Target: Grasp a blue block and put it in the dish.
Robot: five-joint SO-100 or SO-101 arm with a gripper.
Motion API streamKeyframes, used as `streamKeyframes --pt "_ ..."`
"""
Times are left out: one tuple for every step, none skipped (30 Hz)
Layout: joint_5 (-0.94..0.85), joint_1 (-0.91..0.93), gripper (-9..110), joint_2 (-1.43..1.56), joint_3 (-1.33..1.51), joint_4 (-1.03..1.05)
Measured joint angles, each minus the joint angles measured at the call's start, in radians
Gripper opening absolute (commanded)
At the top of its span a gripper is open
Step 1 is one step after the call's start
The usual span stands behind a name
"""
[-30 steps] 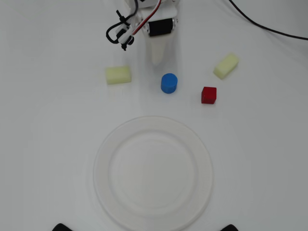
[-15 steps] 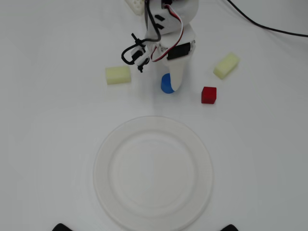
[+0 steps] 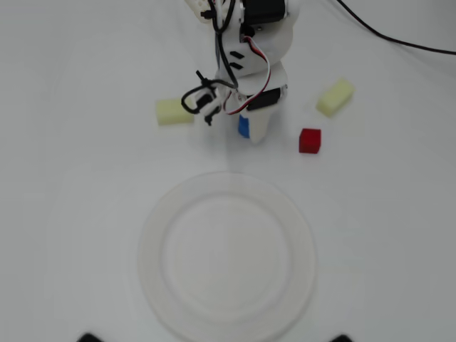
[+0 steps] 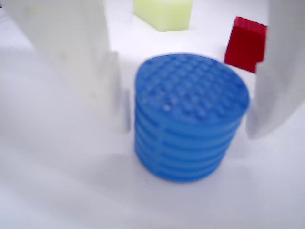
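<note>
Tabletop [image 3: 64, 214]: a plain white surface, on which everything is carried.
Dish [image 3: 226, 324]: a round white plate, seen lying well apart from the arm in the overhead view.
Jaws: spread apart, nothing clamped; the blue block is flanked on both sides, with a narrow gap seen at each side in the wrist view.
Blue block [image 4: 188, 117]: stood upright on the tabletop between the jaws; a short ribbed cylinder with a dimpled top.
</note>
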Motion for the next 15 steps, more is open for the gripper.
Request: streamKeyframes --pt "0.0 0.0 10 -0.005 -0.005 0.0" --pt "0.0 0.002 8 -0.006 -0.006 0.0" --pt "0.0 0.002 5 -0.006 -0.008 -0.002" --pt "0.0 0.003 2 -0.006 -0.008 0.0" --pt "0.0 0.005 0 -0.006 -0.009 0.0" --pt "0.0 0.006 0 -0.005 -0.009 0.0" --pt "0.0 0.006 0 0.0 -0.009 -0.002" --pt "0.0 0.011 0 0.011 -0.009 -0.002" --pt "-0.002 0.02 0 0.031 -0.009 -0.002" --pt "-0.006 0.032 0 0.058 -0.009 -0.002" --pt "-0.009 0.046 0 0.089 -0.009 -0.003" --pt "-0.015 0.061 0 0.121 -0.009 -0.008" --pt "-0.025 0.077 0 0.158 -0.009 -0.017" --pt "-0.032 0.092 0 0.189 -0.009 -0.028" --pt "-0.041 0.107 0 0.219 -0.009 -0.043"
